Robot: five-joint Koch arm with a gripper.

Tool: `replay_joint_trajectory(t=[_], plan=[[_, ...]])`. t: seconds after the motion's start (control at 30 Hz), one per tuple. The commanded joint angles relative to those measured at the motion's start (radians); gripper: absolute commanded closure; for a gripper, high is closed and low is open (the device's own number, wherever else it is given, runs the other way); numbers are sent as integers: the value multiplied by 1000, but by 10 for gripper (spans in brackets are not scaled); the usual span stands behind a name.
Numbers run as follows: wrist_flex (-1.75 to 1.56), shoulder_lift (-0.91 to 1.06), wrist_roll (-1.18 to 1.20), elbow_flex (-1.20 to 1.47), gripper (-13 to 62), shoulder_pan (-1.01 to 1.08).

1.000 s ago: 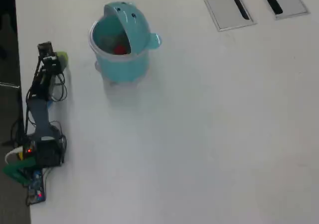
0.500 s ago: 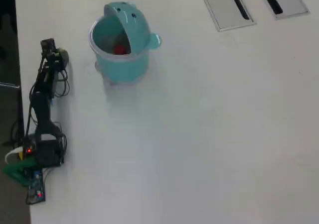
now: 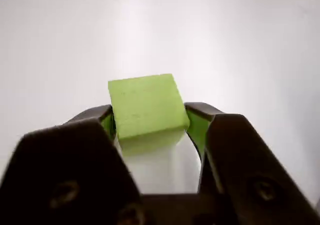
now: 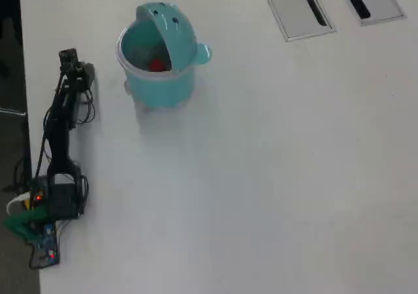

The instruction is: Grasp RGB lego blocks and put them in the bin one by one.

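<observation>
In the wrist view a lime green lego block (image 3: 146, 102) sits between my two dark jaws, and my gripper (image 3: 150, 119) is shut on it over bare white table. From above, the gripper (image 4: 80, 69) is at the table's left side, left of the bin, and it hides nearly all of the green block. The bin (image 4: 159, 85) is a teal round bucket with its domed lid (image 4: 175, 31) flipped up. A red lego block (image 4: 156, 65) lies inside it. The lid hides part of the bin's inside.
My arm's base (image 4: 55, 201) with its wiring sits at the lower left, close to the table's left edge (image 4: 25, 111). Two grey rectangular panels (image 4: 295, 10) (image 4: 373, 0) are set in the table at the top right.
My gripper has moved up the overhead picture and slightly right, toward the bin's level, closing on the green block. The block, plain to see from above before, is now mostly covered.
</observation>
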Motion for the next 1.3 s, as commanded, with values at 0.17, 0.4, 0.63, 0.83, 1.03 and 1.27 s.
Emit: replay_joint_trajectory(t=[0.17, 0.4, 0.63, 0.83, 1.03, 1.27], plan=[[64, 124, 51, -18, 330, -23], [46, 295, 58, 195, 331, -44], [14, 468, 83, 413, 331, -55], [-11, 612, 84, 583, 331, -46], [-8, 753, 89, 689, 347, -32], [51, 879, 101, 715, 347, -14]])
